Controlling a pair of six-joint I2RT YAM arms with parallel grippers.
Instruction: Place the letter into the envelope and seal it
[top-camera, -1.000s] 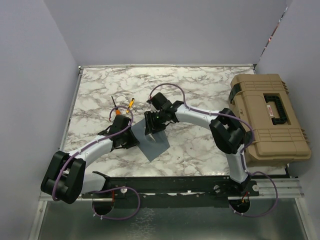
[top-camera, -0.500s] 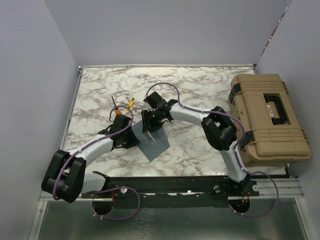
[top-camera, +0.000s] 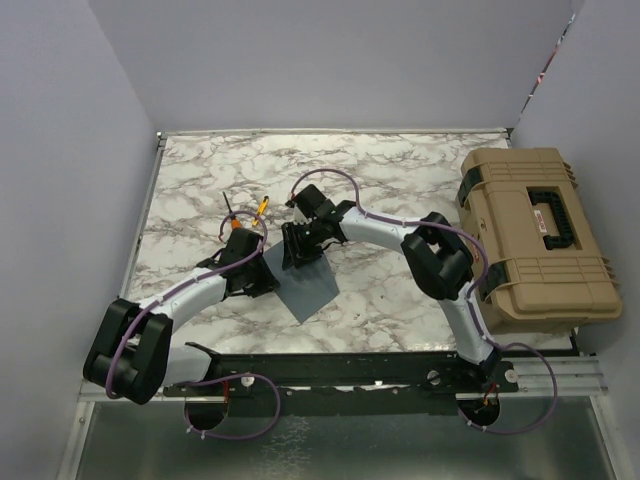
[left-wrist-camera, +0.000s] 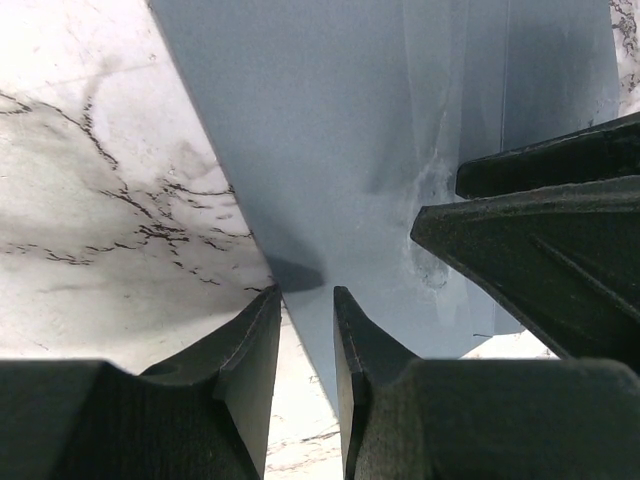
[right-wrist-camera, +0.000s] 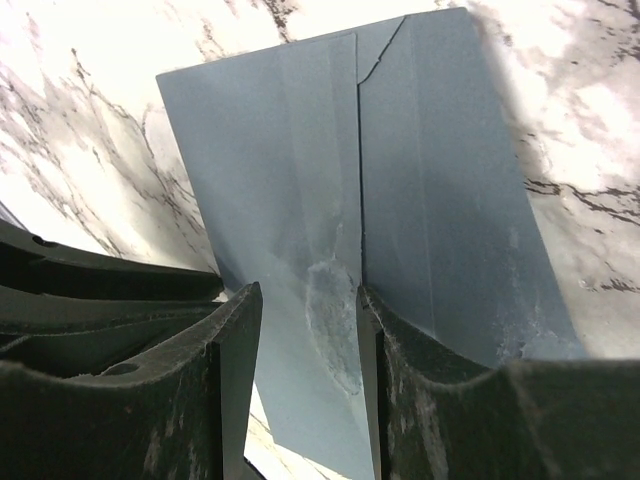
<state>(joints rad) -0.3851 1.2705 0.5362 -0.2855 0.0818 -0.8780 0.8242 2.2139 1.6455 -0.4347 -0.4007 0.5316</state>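
The grey-blue envelope (top-camera: 314, 292) lies flat on the marble table, back side up, with its folds and a pale smeared mark (right-wrist-camera: 332, 300) showing. My left gripper (top-camera: 266, 286) rests at its left edge, and that edge (left-wrist-camera: 300, 340) runs through the narrow gap between the parted jaws. My right gripper (top-camera: 297, 263) stands open over the far end of the envelope (right-wrist-camera: 450, 190), its fingertips down on the paper either side of the pale mark. The letter does not show in any view.
A tan hard case (top-camera: 540, 235) with a black handle takes up the right side of the table. The two grippers are close together: the right one's fingers (left-wrist-camera: 530, 220) fill the right of the left wrist view.
The right gripper has shifted a little left and further over the envelope, its jaws narrowing slightly. The left gripper and the envelope have stayed put.
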